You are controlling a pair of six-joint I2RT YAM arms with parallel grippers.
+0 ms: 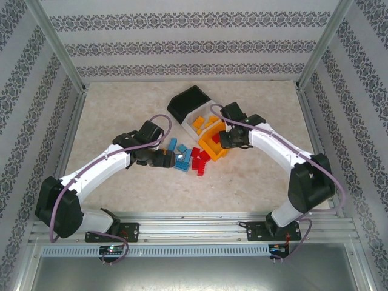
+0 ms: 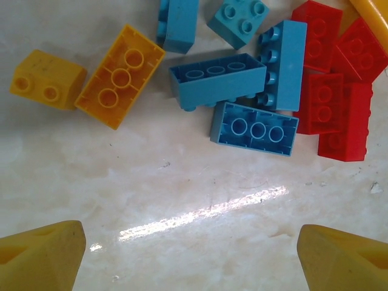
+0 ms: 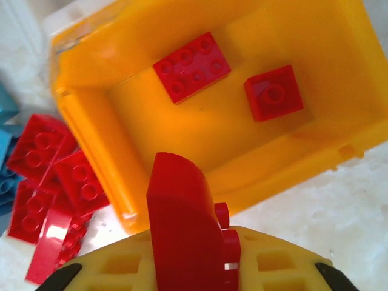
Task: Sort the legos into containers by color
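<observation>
Right hand (image 3: 194,262) pinches a red lego (image 3: 179,206) endwise, pointing at orange bin (image 3: 91,79).

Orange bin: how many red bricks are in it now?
2: a wide one left on the orange bin floor, a small square one to its right. A third brick, clamped in the right jaws over the near rim, may hide more.

Bare tabletop (image 2: 200,200), free approach.
Blue legos (image 2: 254,127) and red legos (image 2: 330,115) packed touching ahead; gaps between them tight.
</observation>
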